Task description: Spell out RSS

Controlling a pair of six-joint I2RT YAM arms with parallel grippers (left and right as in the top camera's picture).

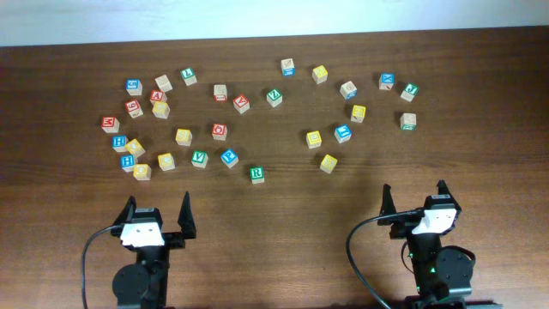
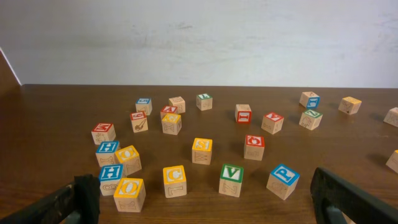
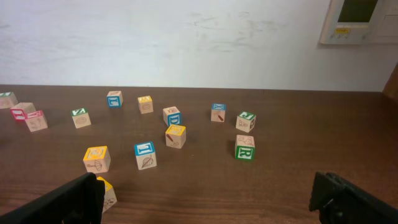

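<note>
R cube (image 1: 256, 173) sits apart on counter (image 1: 283, 249), blue cube (image 1: 229, 157) nearest; green R faces up. Left gripper (image 1: 158, 206), right gripper (image 1: 413, 192) spread, empty.

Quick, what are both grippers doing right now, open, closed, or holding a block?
Left gripper: open, holding nothing.
Right gripper: open, holding nothing.

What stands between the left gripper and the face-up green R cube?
Nothing visible does. The green R cube stands apart from the others, and only bare table lies between it and the open left gripper.
</note>
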